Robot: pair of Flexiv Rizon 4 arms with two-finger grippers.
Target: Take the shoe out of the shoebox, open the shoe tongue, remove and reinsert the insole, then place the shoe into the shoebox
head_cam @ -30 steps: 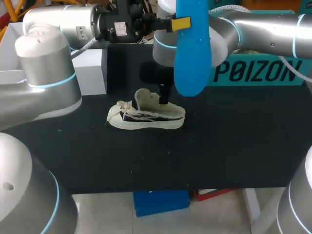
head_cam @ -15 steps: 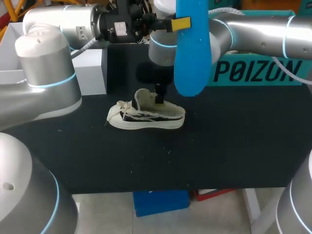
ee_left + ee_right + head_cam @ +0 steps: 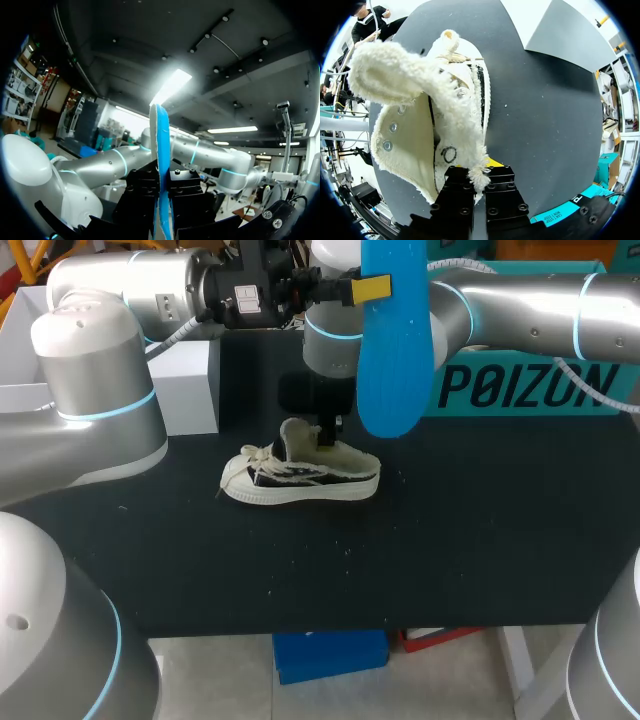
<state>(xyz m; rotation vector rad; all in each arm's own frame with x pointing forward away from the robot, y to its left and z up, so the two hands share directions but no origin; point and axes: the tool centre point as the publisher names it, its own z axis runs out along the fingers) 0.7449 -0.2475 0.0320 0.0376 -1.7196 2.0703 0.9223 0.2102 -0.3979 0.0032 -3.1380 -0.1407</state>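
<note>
Shoe [image 3: 300, 480] is out of the shoebox [image 3: 530, 390] and lies mid-surface [image 3: 450, 540], toe toward 9 o'clock; the box sits at its 2 o'clock. Tongue [image 3: 435, 95] is up and folded forward. Insole [image 3: 392, 350] is out, hanging upright above the shoe's 1 o'clock with the left end effector [image 3: 372, 287] clamped on its upper end. Right end effector [image 3: 328, 432] is down at the shoe's opening, set narrow and seemingly pinching the far-side collar's fleece edge, though the contact is partly hidden. Judged done: removal from box, tongue opened, insole pulled. Judged left: reinsert insole, return shoe to box.
</note>
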